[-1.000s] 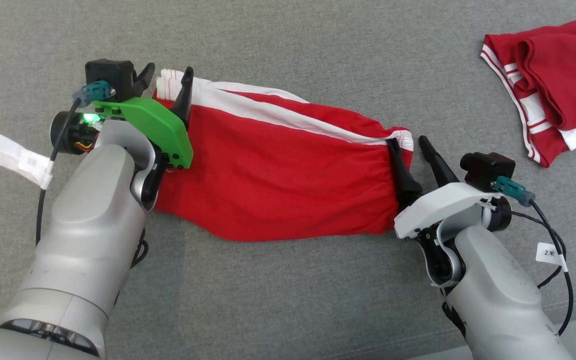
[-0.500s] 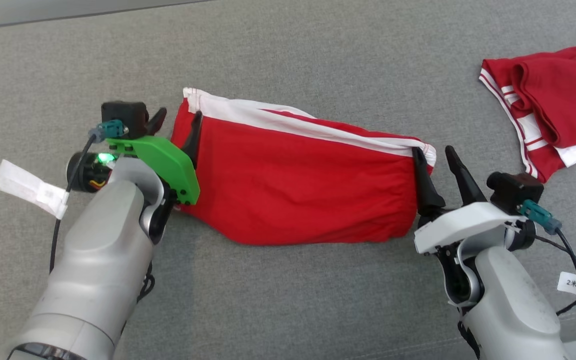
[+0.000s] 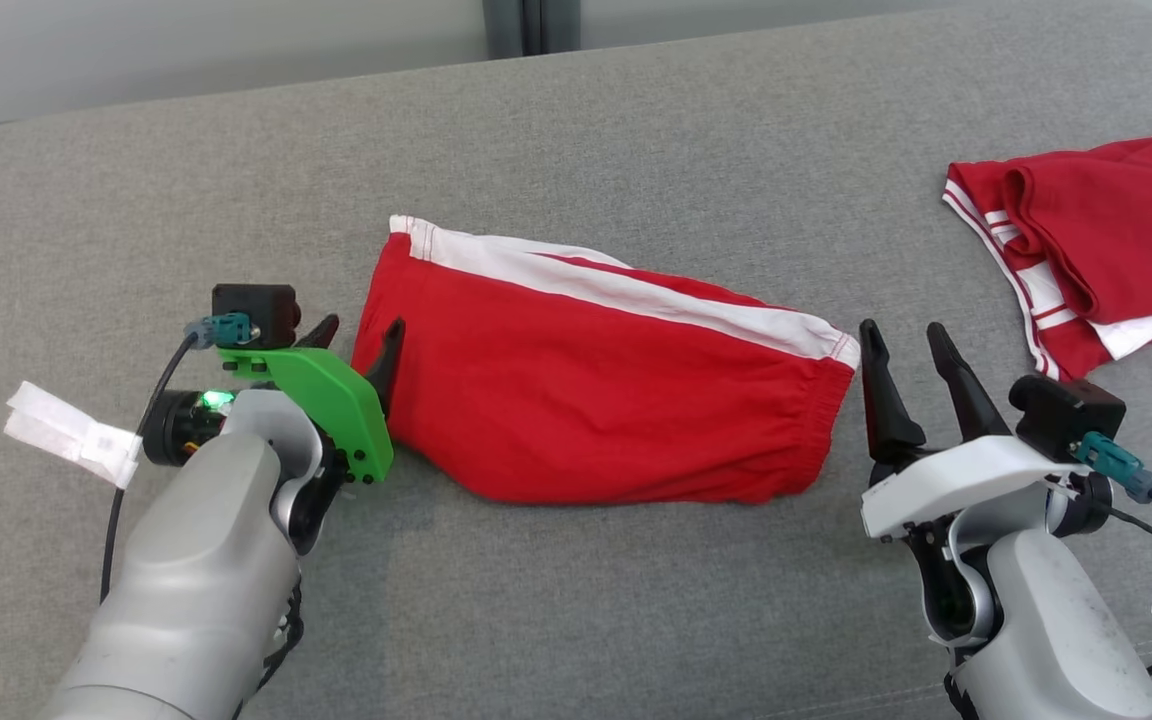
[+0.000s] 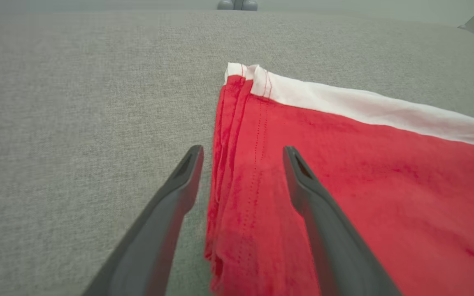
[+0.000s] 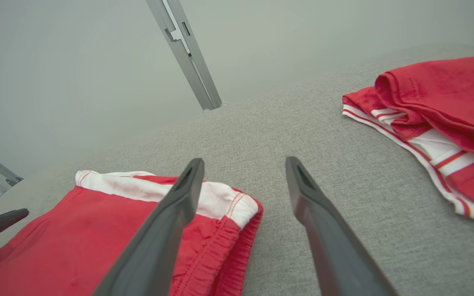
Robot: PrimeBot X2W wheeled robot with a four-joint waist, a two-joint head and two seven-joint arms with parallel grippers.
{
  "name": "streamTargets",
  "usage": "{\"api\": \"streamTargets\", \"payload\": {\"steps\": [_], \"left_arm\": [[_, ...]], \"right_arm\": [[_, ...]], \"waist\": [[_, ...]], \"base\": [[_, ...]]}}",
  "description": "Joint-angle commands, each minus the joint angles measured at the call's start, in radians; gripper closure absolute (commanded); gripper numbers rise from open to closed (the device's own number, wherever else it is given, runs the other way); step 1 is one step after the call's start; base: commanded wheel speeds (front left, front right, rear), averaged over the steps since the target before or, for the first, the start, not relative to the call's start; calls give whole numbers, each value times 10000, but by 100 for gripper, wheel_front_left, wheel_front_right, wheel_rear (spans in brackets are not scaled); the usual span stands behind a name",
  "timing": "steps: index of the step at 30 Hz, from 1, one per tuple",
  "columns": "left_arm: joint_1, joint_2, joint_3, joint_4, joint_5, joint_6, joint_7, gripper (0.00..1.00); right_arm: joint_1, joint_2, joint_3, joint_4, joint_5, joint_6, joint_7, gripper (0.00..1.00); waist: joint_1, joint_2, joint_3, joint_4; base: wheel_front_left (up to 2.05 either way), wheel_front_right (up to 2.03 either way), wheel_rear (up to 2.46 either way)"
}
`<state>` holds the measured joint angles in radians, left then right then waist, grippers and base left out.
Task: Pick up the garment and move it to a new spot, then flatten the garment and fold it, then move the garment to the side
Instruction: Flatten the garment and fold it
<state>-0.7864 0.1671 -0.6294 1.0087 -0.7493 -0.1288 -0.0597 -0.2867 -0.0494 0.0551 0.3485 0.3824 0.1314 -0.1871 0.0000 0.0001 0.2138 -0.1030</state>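
Garment (image 3: 596, 390): red with a white stripe, lying fairly flat mid-cushion. Left gripper (image 3: 364, 323) is wide open and empty, straddling the garment's 9 o'clock edge with one finger over cloth and one over the grey cushion (image 3: 636, 150). Right gripper (image 3: 901, 327) is also spread and empty, just off the waistband end at 3 o'clock. Second red garment (image 3: 1086, 260) is well apart at 2 o'clock.

Risk: the left finger is close to the layered hem. It could snag or pinch only the top layer and peel it open.

Versus 1 s ago: the left gripper has backed off the far striped corner toward 6 o'clock, the right has lifted and moved off toward 3 o'clock, and the right finger is now clear of the cloth. The head camera has also shifted.
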Motion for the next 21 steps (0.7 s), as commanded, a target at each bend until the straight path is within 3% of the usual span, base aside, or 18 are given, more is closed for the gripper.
{"api": "streamTargets", "payload": {"steps": [1, 15, 16, 17, 21], "left_arm": [[205, 28, 6, 83, -138, -22, 156, 0], [248, 100, -20, 602, -618, 15, 1458, 2], [246, 83, -28, 591, -637, 14, 1461, 30], [246, 51, -39, 536, -653, 10, 1420, 100], [326, -13, -67, 303, -740, -7, 1198, 100]], "right_arm": [[171, -24, -31, -90, -82, -17, 47, 0], [498, -24, -113, -989, -210, -17, 383, 0], [527, -25, -114, -1021, -195, -15, 386, 0], [552, -24, -121, -1054, -180, -15, 390, 0], [610, -25, -237, -1056, -191, -15, 393, 0]], "waist": [[0, -1, -5, -26], [0, -1, 153, -376], [0, -1, 155, -389], [0, -1, 153, -397], [0, -1, 56, -341]], "base": [[0, 0, 0], [0, 0, 0], [0, 0, 0], [0, 0, 0], [0, 0, 0]]}}
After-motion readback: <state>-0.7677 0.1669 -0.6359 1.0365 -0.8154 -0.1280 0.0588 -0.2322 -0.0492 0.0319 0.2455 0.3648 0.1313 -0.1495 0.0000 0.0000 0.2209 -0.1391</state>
